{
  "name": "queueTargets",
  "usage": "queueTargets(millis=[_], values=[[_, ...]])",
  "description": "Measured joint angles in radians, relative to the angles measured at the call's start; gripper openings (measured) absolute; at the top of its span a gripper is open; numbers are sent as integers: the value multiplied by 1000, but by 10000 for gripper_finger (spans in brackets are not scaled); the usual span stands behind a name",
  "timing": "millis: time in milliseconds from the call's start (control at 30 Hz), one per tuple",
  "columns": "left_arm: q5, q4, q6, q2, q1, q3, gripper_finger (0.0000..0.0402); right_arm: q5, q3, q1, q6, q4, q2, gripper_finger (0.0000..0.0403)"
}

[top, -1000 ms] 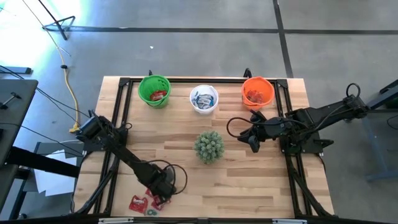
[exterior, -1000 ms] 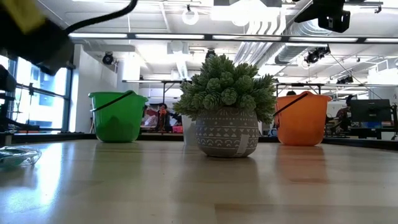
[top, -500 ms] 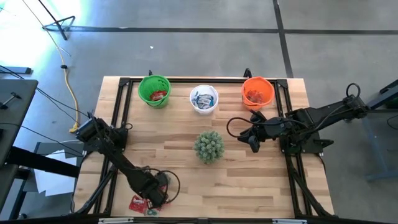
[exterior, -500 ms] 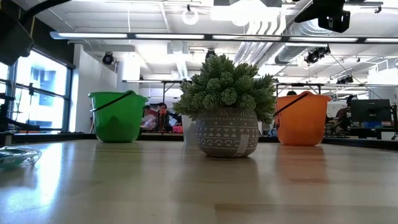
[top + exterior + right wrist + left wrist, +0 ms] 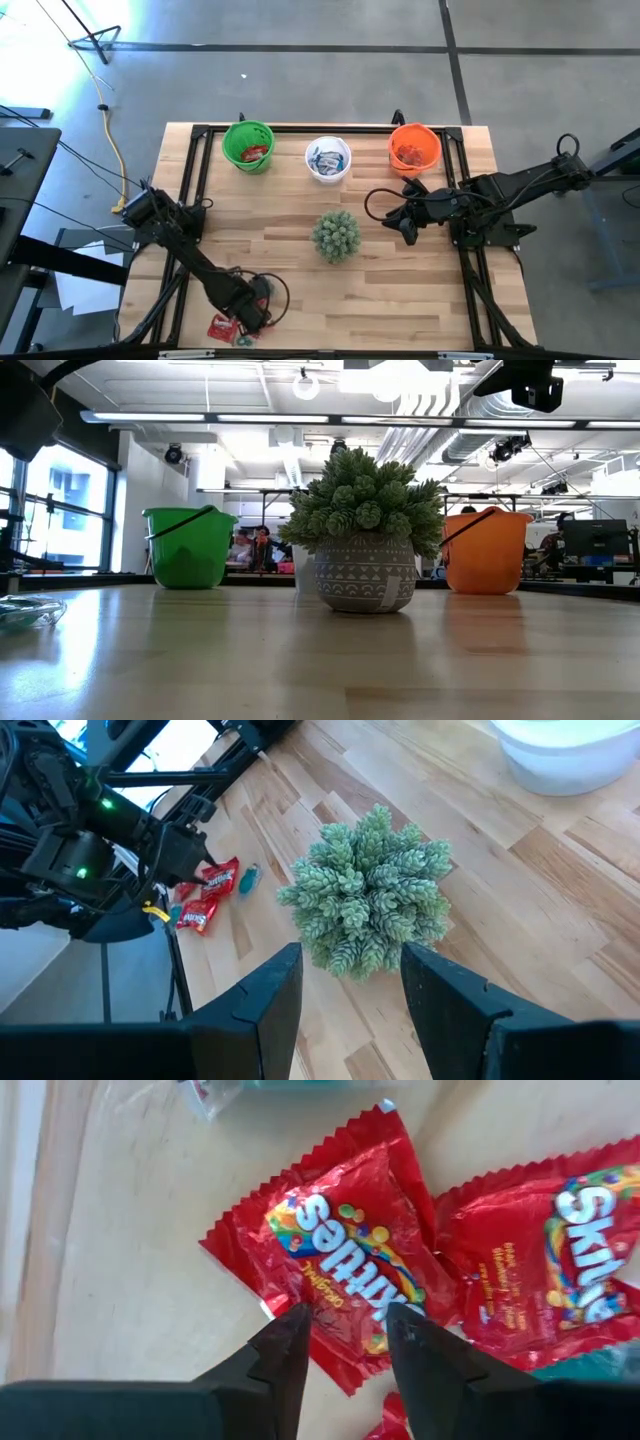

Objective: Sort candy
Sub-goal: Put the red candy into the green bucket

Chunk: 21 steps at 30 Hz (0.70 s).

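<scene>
Three red candy packets lie flat on the table near its front left corner, one (image 5: pixel 340 1250) right under my left gripper (image 5: pixel 348 1342), the others (image 5: pixel 560 1260) beside it. A light blue wrapper (image 5: pixel 243 340) lies next to them. My left gripper (image 5: pixel 238 322) points straight down, open, its fingertips over the first packet's edge. My right gripper (image 5: pixel 405 228) hangs open in the air at the table's right, facing the plant (image 5: pixel 370 905), with nothing between its fingers (image 5: pixel 350 980). My left gripper comes from above, pointing down, its two fingertips (image 5: pixel 290 1345) standing apart over the near edge (image 5: pixel 345 1330) of the red packet, which lies flat on the table. I cannot tell whether the tips touch the wrapper.
Along the far edge stand a green cup (image 5: pixel 248 146), a white cup (image 5: pixel 328 159) and an orange cup (image 5: pixel 414 148), each holding candy. The spiky green plant (image 5: pixel 336 235) in its patterned pot stands mid-table. A black frame runs along the table's edges.
My left gripper has gone a short way toward the table's left and near edges, ending over the red packets, then kept still. The candy and my right arm have not moved.
</scene>
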Motion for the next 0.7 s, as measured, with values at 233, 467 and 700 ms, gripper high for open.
queueTargets(millis=[233,467,700], values=[[-6,7,-31,-23,-3,0,142,0,0,0,0,0,0,165],[-68,68,-74,-32,-3,-5,143,0,0,0,0,0,0,165],[-109,93,-131,-6,-3,-30,143,0,0,0,0,0,0,165]])
